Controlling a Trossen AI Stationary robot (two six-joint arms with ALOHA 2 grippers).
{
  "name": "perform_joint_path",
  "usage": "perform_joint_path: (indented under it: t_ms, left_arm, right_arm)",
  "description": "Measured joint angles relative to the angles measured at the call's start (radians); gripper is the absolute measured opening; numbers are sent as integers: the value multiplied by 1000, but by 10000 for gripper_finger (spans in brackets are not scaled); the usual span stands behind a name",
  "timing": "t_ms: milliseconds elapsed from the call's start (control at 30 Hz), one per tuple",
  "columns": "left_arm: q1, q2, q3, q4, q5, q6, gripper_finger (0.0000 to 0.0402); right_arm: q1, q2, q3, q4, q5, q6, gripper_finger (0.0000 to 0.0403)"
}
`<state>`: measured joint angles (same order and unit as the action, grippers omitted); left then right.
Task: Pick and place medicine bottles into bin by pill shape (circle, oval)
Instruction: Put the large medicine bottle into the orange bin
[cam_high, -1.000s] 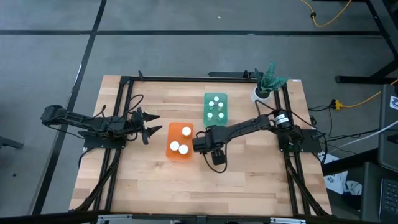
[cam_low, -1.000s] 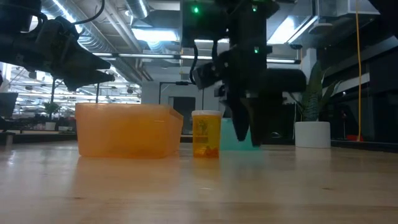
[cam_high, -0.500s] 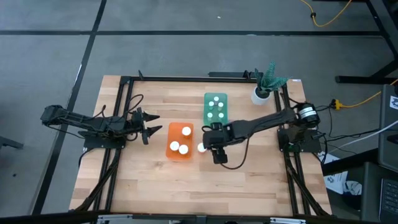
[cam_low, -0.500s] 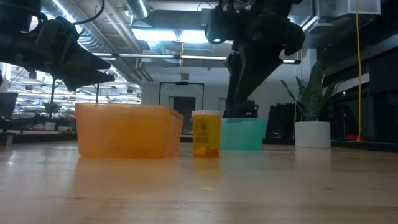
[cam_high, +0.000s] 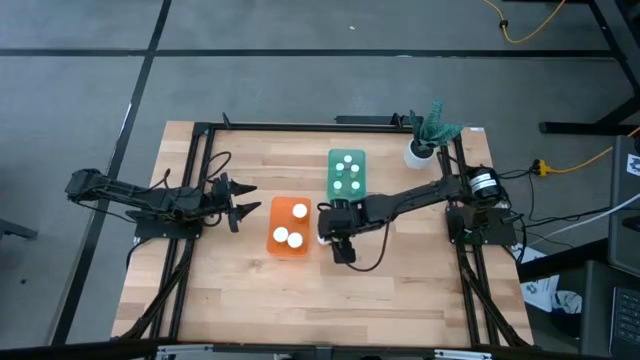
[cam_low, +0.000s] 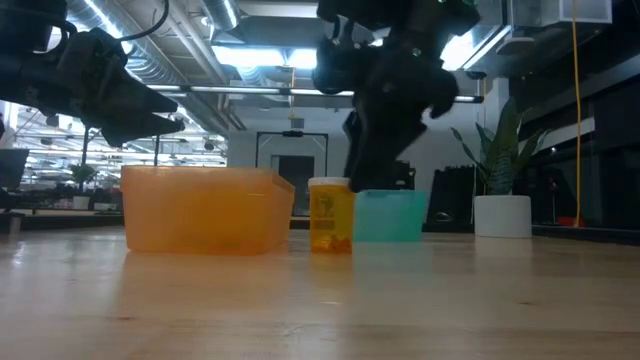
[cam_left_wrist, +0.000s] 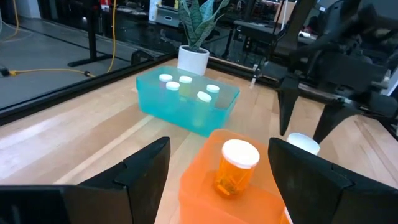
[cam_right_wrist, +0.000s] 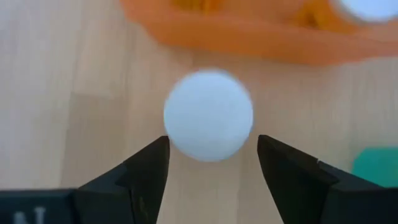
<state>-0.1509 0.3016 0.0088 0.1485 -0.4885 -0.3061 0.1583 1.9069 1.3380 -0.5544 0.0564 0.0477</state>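
One medicine bottle (cam_low: 331, 214) is all you have left, upright on the surface (cam_high: 240, 290) between the orange bin (cam_high: 289, 227) and teal bin (cam_high: 347, 173); your right end effector (cam_high: 325, 232) hovers over it, spread wide; the left end effector (cam_high: 240, 198) waits open.

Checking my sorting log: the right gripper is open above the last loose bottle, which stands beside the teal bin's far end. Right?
Not quite. The loose bottle stands beside the orange bin, as the high view shows. The right gripper is indeed open above it.
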Motion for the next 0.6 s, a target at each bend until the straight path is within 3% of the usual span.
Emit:
perform_joint_path:
  t_ms: [167, 600]
  left_arm:
    - [0, 0, 0, 0, 0, 0, 263]
    - [0, 0, 0, -4, 0, 1, 263]
  right_arm:
    - [-1, 12, 2, 45, -51, -8, 246]
    - [-1, 57, 0, 190, -52, -30, 246]
